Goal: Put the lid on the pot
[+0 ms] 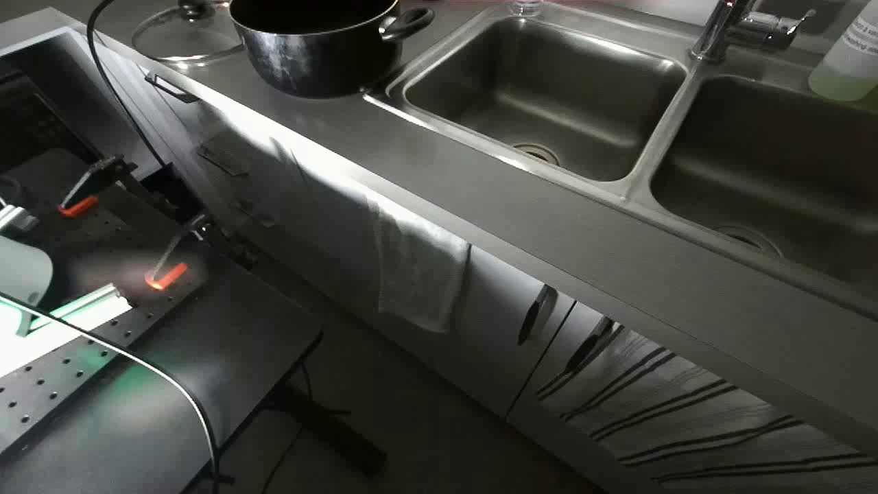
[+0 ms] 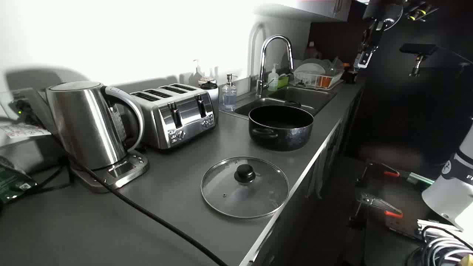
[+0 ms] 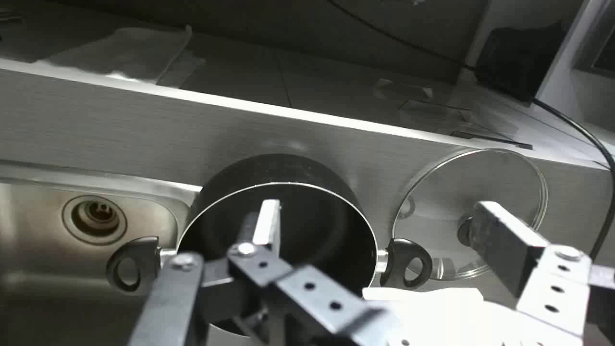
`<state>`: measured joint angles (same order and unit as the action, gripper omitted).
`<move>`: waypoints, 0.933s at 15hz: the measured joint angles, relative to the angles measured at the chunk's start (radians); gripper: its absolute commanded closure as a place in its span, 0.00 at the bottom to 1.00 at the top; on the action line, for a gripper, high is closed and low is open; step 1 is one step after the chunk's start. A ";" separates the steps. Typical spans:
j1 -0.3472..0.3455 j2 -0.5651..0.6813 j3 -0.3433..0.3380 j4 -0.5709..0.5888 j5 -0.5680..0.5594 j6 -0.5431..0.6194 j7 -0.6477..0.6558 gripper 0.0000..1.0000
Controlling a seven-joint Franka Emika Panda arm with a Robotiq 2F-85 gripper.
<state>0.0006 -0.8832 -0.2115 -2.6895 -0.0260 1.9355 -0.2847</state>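
Observation:
The lid is clear glass with a metal rim and a black knob. It lies flat on the counter in both exterior views (image 1: 184, 40) (image 2: 225, 201) and in the wrist view (image 3: 509, 185). The dark, uncovered pot stands upright beside it, between lid and sink, in both exterior views (image 1: 315, 65) (image 2: 286, 138) and in the wrist view (image 3: 317, 226). My gripper (image 3: 377, 211) is open and empty in the wrist view. One finger overlaps the pot's opening; the other partly hides the lid's knob. A finger (image 2: 366, 55) also shows high at the upper right in an exterior view, apart from both.
A double sink (image 1: 549, 103) with a tall faucet (image 2: 277, 40) adjoins the pot. A toaster (image 2: 177, 114) and a kettle (image 2: 87, 125) stand along the wall. A black cable (image 2: 147, 214) crosses the counter (image 2: 177, 177). A towel (image 1: 422, 274) hangs below the counter's edge.

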 measured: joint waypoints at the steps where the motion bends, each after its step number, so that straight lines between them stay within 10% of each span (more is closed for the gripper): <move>1: 0.000 0.000 0.000 0.000 0.000 0.000 0.000 0.00; 14: 0.005 0.005 0.010 0.000 0.000 0.000 0.000 0.00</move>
<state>0.0053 -0.8778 -0.2011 -2.6894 -0.0260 1.9359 -0.2848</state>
